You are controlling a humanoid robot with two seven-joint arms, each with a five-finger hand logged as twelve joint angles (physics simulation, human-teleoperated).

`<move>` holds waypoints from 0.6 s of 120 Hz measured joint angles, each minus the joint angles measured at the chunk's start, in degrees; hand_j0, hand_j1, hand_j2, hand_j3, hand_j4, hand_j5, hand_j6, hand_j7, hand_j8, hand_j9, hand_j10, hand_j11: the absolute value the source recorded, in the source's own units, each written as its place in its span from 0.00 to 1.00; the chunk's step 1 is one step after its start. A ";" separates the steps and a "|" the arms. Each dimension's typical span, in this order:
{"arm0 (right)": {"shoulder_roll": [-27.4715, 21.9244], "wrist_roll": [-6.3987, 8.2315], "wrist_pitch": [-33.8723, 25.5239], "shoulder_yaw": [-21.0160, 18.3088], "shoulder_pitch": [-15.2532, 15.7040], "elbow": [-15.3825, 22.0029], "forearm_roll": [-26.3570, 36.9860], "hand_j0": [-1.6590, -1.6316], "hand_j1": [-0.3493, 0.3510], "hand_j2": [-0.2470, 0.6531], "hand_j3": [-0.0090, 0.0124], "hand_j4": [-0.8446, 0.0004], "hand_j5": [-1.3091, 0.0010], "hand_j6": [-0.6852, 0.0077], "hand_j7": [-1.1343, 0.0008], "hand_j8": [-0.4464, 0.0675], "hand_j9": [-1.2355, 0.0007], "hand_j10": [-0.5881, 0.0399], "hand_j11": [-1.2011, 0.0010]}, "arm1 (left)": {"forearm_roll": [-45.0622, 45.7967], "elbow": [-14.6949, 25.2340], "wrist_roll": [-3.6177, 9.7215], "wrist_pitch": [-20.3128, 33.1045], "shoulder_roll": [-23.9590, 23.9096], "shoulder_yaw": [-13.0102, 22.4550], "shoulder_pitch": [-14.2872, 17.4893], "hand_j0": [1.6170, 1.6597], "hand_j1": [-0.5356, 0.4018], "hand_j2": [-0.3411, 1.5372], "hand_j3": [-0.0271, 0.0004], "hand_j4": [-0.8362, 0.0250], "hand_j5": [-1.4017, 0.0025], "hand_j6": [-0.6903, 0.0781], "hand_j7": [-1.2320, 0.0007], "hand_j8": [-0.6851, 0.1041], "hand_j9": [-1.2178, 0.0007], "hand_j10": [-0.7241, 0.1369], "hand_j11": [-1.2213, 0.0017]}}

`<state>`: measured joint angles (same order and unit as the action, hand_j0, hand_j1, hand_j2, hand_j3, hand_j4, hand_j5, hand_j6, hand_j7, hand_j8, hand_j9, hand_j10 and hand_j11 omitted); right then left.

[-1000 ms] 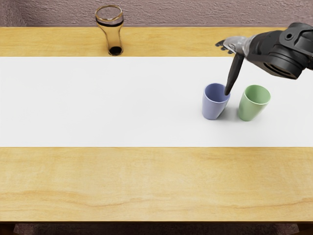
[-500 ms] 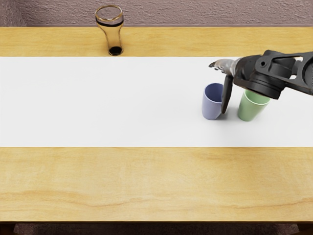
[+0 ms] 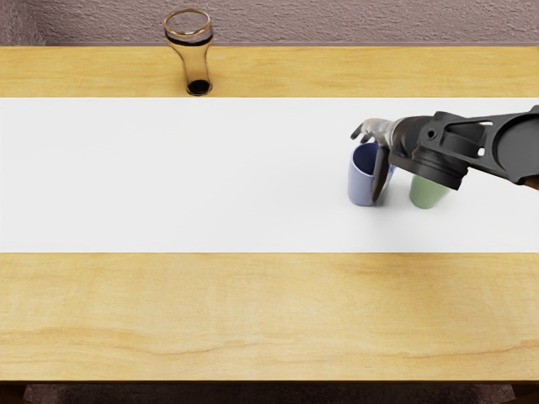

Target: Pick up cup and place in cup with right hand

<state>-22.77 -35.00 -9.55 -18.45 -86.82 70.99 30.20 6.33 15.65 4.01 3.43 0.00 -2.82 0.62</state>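
In the head view, the right arm [image 3: 455, 139], made of matte black, rounded and bolted-looking segments with openings in the link, came in from the right edge of the frame. Its right hand [image 3: 383, 135], silvery-grey with dark digits, was at the blue cup [image 3: 360, 181] right of centre. The fingers [image 3: 363, 130] stood apart, bent over the far side of the rim, while one long dark digit [image 3: 380, 177] pointed down across the cup's right side; whether any of them touched it could not be told. The cup was smooth, periwinkle blue and tapered toward its base, upright on a flat white strip [image 3: 168, 177]. Just beside it on the right stood the pale green cup [image 3: 427, 195], its upper part hidden by the wrist.

Compared with the earlier frames, the hand had come lower and farther left, its fingers now reaching over the blue cup's rim, and the wrist covered more of the green cup. Both cups stood where they had been.

At the upper left stood a clear, flared glass [image 3: 195, 63] with a gold-toned rim and dark base, on the yellowish wood-grained table [image 3: 253, 311]. A rough mauve-grey wall [image 3: 337, 21] ran along the top.
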 joint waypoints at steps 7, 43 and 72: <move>-0.05 -0.01 0.02 -0.04 0.06 0.00 0.00 0.04 0.49 0.23 0.42 0.67 0.73 0.59 0.68 0.33 0.71 0.50 0.70 | 0.00 0.00 -0.01 0.00 0.00 0.00 -0.01 0.96 0.94 0.18 0.99 0.97 0.99 0.89 1.00 0.86 1.00 0.84 0.99; -1.06 0.06 0.17 0.30 -0.07 -0.40 -0.26 0.28 0.60 0.21 0.45 0.46 0.47 0.58 0.41 0.35 0.44 0.27 0.42 | 0.00 0.00 -0.01 0.00 0.00 0.00 0.00 0.96 0.94 0.18 0.98 0.97 0.99 0.89 1.00 0.86 1.00 0.84 0.99; -8.62 -0.02 4.48 4.78 -4.18 -1.28 -0.36 0.28 0.66 0.24 0.38 0.57 0.38 0.68 0.35 0.51 0.38 0.38 0.36 | 0.01 0.01 0.00 0.00 0.00 0.00 0.00 0.96 0.94 0.18 0.98 0.97 0.99 0.89 1.00 0.86 1.00 0.84 0.99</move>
<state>-31.39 -35.02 -5.07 -13.67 -91.00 69.70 29.84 6.34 15.66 4.01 3.43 0.00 -2.82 0.61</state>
